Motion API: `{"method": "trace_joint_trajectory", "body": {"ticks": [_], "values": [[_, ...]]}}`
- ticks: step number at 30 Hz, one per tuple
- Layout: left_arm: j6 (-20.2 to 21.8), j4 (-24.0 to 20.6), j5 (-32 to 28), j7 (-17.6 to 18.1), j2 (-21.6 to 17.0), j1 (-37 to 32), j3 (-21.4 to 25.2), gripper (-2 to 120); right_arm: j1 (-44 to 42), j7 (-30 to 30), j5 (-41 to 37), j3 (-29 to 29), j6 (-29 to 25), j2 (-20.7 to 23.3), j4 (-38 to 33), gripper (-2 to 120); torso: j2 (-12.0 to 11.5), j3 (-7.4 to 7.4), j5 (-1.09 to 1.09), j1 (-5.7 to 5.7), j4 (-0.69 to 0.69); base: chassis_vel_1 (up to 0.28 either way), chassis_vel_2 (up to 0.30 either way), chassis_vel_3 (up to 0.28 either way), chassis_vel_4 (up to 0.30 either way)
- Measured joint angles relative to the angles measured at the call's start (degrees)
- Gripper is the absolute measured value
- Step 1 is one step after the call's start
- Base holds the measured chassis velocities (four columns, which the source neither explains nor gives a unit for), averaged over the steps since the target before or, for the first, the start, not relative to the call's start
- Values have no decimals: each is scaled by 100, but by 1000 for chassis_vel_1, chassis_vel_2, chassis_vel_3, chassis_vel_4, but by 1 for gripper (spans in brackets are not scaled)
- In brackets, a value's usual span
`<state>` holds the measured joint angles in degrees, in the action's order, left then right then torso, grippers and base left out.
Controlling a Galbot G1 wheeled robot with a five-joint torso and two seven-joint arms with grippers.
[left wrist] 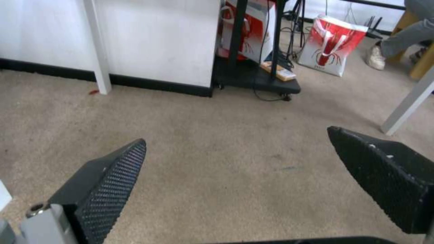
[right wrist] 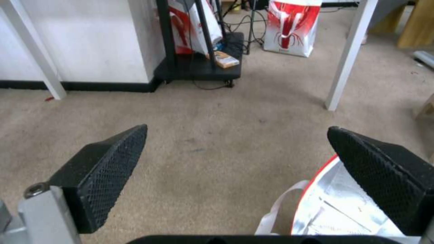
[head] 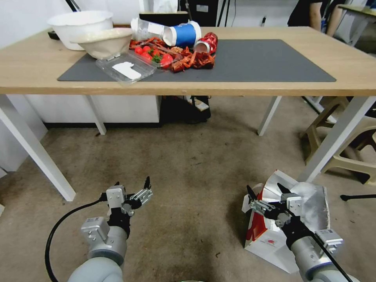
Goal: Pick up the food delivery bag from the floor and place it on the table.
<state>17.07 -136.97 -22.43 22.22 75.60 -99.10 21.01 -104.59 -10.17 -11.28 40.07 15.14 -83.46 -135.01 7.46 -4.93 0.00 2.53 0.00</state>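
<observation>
The food delivery bag [head: 266, 244] stands on the floor [head: 188, 156] at my right, white with a red side panel and its foil-lined mouth open upward. My right gripper [head: 265, 188] hovers open just above the bag's near-left top edge, touching nothing. In the right wrist view the foil lining of the bag [right wrist: 334, 210] and a white handle [right wrist: 276, 210] lie beside one finger of the right gripper [right wrist: 237, 130]. My left gripper [head: 132, 183] hangs open over bare floor, well to the left of the bag; it is also seen from the left wrist [left wrist: 237, 135]. The table [head: 274, 84] with its dark grey mat [head: 266, 58] stands ahead.
Two white bowls [head: 103, 41], a clear tray [head: 125, 68], red crayfish [head: 192, 58] and a tipped cup [head: 182, 34] crowd the table's left part. White table legs [head: 337, 137] and a beige stool [head: 344, 141] stand close behind the bag. A black cart [right wrist: 199, 66] and another red-and-white bag [right wrist: 291, 27] sit beyond the table.
</observation>
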Motion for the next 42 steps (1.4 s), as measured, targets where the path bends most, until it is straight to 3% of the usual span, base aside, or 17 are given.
{"method": "trace_joint_trajectory", "body": {"ticks": [12,26,31,42], "values": [[-79,-1,-34,8,-4,-5,-21,100,-56,-53,49,9,-6,3,-29,100,-342,308,0,-34,0,0,0,0,0],[-78,-15,-42,8,-18,-4,-13,100,-55,-54,51,10,-7,-4,-41,100,-422,385,0,-37,0,0,0,0,0],[-74,-23,-44,6,-22,-16,-7,100,-59,-55,63,6,-8,-7,-50,100,-539,494,0,-42,0,0,0,0,0],[-71,-29,-40,0,-19,-33,-9,100,-71,-59,72,5,-18,-10,-58,100,-610,493,0,-57,0,0,0,0,0]]}}
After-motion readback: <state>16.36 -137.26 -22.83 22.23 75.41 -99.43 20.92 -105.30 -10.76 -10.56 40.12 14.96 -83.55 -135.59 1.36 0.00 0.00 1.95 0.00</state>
